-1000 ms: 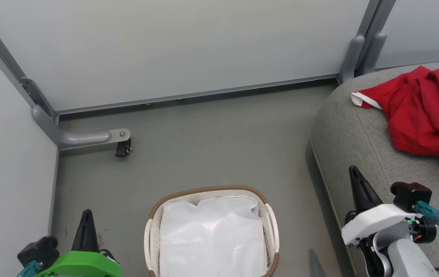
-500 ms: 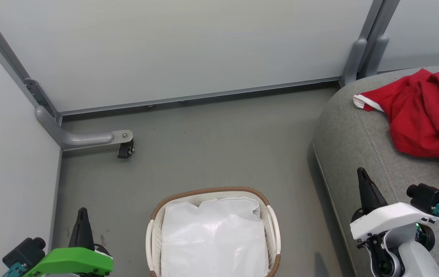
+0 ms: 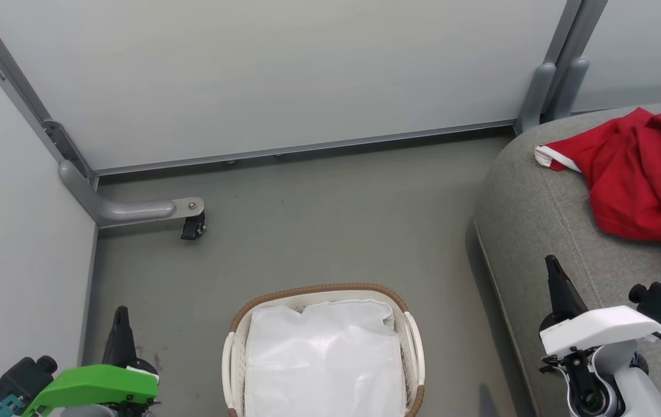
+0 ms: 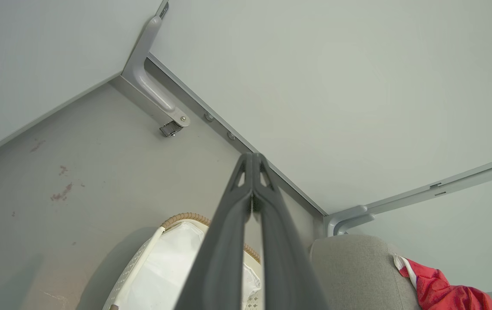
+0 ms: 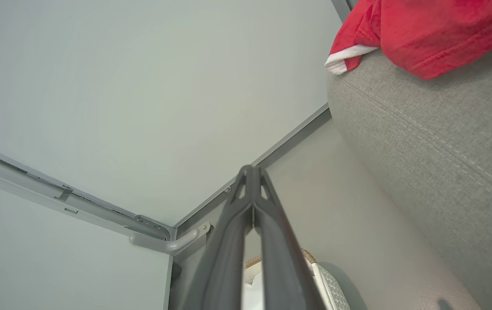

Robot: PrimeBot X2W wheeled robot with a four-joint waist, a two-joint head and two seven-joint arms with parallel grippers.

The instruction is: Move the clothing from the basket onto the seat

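Note:
The red clothing with white trim lies bunched on the grey seat at the right; it also shows in the left wrist view and the right wrist view. The basket stands on the floor at bottom centre, with only its white liner visible inside. My left gripper is shut and empty, left of the basket. My right gripper is shut and empty, over the seat's front left edge, short of the clothing. In each wrist view the fingers meet at the tip, left gripper, right gripper.
Pale partition walls close the space at the back and left. A grey bracket foot with a black caster juts onto the floor at left. A second grey post stands behind the seat's corner. Grey floor lies between the basket and the wall.
The head view has shifted slightly, so everything sits a little lower and to the right. Both grippers have turned a little and stay shut.

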